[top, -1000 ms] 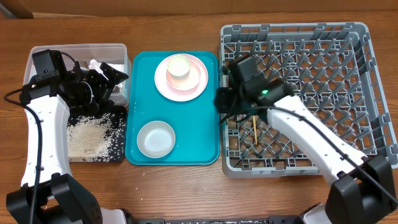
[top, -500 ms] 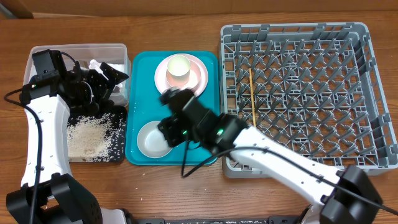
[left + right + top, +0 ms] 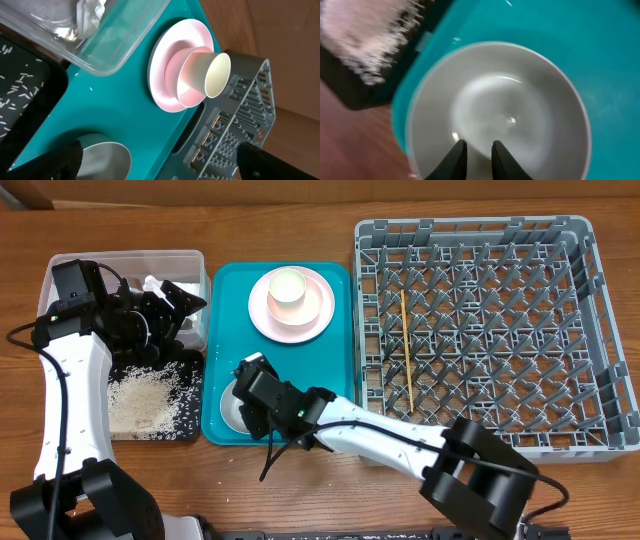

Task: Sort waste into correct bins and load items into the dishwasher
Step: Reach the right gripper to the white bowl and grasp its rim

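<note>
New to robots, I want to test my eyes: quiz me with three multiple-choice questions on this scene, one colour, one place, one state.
1. The plate under the cup is: A black; B green; C pale pink.
2. The chopstick lies: A on the plate; B in the grey rack; C in the cup.
3. The left gripper is: A wide open, empty; B shut on the cup; C shut on the chopstick.
Answers: 1 C, its rim shows pink; 2 B, it lies inside that rack; 3 A, its fingers stand far apart, gripping nothing.
</note>
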Controlling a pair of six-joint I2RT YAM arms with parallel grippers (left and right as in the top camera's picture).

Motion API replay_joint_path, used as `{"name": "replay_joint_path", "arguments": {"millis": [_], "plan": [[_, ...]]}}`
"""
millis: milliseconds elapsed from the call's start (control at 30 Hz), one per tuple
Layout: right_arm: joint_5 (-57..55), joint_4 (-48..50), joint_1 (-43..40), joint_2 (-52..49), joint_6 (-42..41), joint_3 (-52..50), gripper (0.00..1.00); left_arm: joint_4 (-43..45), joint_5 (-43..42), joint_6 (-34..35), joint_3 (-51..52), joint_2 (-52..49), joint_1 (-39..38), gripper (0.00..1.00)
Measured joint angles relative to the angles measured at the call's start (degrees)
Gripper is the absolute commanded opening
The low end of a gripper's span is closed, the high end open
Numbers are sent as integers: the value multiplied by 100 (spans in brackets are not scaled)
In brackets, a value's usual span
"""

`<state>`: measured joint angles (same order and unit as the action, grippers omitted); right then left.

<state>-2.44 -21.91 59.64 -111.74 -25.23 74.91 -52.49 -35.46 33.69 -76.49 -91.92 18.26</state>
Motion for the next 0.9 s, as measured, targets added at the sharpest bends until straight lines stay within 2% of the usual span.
{"name": "replay_joint_path", "arguments": {"millis": [167, 633, 900], "plan": [[-166, -188, -236, -55, 0, 0, 15, 0, -2, 0, 0, 0, 0, 100], [-1167, -603, -529, -57, -2, 0, 15, 0, -2, 0, 0, 0, 0, 100], [-1818, -625, -728, -55, -7, 0, 24, 0, 0, 0, 0, 0, 0, 100]]}}
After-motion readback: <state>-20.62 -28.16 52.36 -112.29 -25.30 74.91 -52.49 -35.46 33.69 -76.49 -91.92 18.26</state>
